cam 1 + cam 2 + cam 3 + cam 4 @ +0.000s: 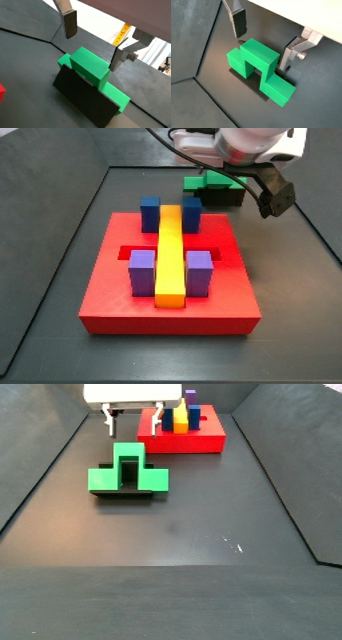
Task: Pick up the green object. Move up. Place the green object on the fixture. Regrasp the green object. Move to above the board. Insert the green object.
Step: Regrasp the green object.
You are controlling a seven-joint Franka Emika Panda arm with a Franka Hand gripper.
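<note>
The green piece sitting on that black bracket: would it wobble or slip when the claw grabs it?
The green object looks rigid, probably light plastic. Its flat faces suit the open gripper straddling it. Perched on the fixture and overhanging it, a sideways nudge might tip it.

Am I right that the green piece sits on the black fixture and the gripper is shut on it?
Not quite. The green object does sit on the fixture, but the gripper is open: in both wrist views its fingers stand apart, above the piece, without touching it. A side view shows the same gap.
</note>
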